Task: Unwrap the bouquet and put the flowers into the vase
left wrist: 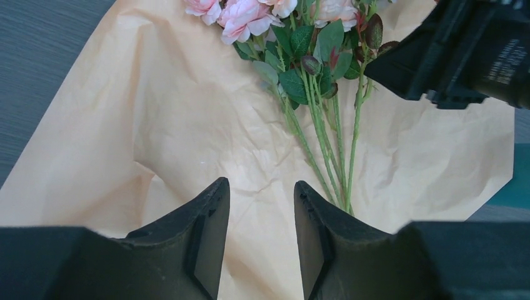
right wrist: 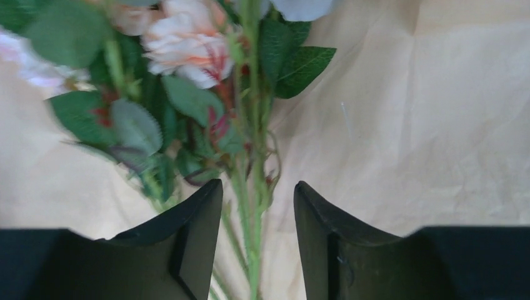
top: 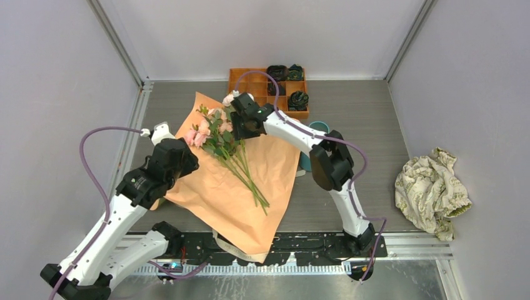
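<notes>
Top view: wrap was already open. Peach paper point(top: 212, 194) lay flat on the desk point(top: 362, 112), one corner hanging over the near edge. Flowers point(top: 228, 150) lay loose on it, pink blooms far-left, stems fanning toward near-right. Right gripper point(top: 237, 131) was down over the leafy upper part of the bunch. Left gripper point(top: 187, 159) sat at the paper's left edge, just beside the blooms. Vase point(top: 320, 127) stood right of the paper, mostly hidden behind the right arm, only a teal rim and a strip of wall showing. Orange tray point(top: 240, 78) with dark bundles sat at the far edge, and a crumpled floral cloth point(top: 431, 190) lay far right, well apart from the rest.

Left wrist: jaws were part-open with nothing between them, only bare paper below. Stems and blooms lay ahead. The right gripper's black body was at top right, carrying small white print point(left wrist: 505, 62), too small to read.

Right wrist: frame was blurred. Jaws were part-open and straddled the green stems. The gap was wider than the stems, so no clamp was visible. A pink bloom and leaves sat just ahead, with paper underneath.

No brand or other legible text in any view.
</notes>
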You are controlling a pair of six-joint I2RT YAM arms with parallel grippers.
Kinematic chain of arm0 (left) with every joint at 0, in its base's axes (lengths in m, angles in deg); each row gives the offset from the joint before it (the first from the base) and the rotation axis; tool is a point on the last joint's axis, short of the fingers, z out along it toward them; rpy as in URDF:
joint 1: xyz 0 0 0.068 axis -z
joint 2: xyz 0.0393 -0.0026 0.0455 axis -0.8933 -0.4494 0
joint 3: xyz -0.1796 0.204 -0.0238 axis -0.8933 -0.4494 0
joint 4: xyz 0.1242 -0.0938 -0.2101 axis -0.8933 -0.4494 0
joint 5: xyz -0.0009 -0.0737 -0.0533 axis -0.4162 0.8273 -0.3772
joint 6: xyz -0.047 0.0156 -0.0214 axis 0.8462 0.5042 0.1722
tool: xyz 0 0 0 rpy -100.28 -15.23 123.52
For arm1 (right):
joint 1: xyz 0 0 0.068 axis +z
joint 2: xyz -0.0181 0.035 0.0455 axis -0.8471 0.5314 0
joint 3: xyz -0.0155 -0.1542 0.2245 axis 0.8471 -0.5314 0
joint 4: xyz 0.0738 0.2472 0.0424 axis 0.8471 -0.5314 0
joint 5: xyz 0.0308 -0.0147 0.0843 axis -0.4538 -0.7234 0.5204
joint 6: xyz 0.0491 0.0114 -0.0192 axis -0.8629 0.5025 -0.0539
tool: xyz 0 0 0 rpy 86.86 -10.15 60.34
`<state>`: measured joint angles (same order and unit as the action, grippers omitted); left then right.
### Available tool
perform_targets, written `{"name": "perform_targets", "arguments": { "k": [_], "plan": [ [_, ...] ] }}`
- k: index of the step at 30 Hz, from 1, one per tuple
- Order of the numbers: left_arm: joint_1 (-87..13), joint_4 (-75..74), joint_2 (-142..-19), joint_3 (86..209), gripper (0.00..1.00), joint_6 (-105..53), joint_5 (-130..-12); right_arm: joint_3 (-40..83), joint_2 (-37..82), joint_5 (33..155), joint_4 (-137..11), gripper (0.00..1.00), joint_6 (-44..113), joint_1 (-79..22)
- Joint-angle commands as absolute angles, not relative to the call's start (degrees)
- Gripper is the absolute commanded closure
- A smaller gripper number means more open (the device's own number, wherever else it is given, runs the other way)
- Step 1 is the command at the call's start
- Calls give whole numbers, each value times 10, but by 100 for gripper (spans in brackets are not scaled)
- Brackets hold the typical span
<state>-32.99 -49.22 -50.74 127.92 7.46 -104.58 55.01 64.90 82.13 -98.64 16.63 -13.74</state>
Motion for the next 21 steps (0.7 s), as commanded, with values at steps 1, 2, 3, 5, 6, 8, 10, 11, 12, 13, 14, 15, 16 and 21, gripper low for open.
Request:
{"name": "perform_targets", "arguments": {
  "k": [1,2,3,5,6,8,10,11,12,13,14,15,16,21],
  "plan": [
    [-332,-491,-486,1292,56,44,-1052,627,691,782,-1036,50,176,-147],
    [-332,-491,-480,1287,56,43,-1053,640,700,774,-1041,50,179,-148],
    [-332,-492,-475,1282,56,43,-1054,654,713,771,-1047,50,182,-149],
    [-332,-492,-468,1273,55,43,-1056,687,733,771,-1067,50,184,-152],
    [-332,-493,-465,1270,55,44,-1058,698,740,771,-1074,49,184,-153],
    [-332,-495,-460,1265,55,45,-1060,706,748,775,-1076,49,185,-154],
    [-332,-494,-457,1260,55,47,-1062,711,755,779,-1075,49,185,-155],
    [-332,-493,-457,1257,55,48,-1061,713,760,783,-1075,52,185,-157],
    [-332,-492,-457,1256,55,49,-1060,718,767,785,-1075,55,184,-158],
    [-332,-491,-457,1254,55,50,-1059,723,774,789,-1077,58,183,-159],
    [-332,-491,-459,1254,55,51,-1057,730,782,795,-1079,61,181,-161],
    [-332,-491,-460,1254,54,52,-1056,737,790,803,-1082,63,179,-163],
    [-332,-491,-461,1253,55,52,-1055,742,798,811,-1083,64,177,-165],
    [-332,-492,-462,1251,55,54,-1053,765,826,836,-1085,74,169,-173]
  ]
}}
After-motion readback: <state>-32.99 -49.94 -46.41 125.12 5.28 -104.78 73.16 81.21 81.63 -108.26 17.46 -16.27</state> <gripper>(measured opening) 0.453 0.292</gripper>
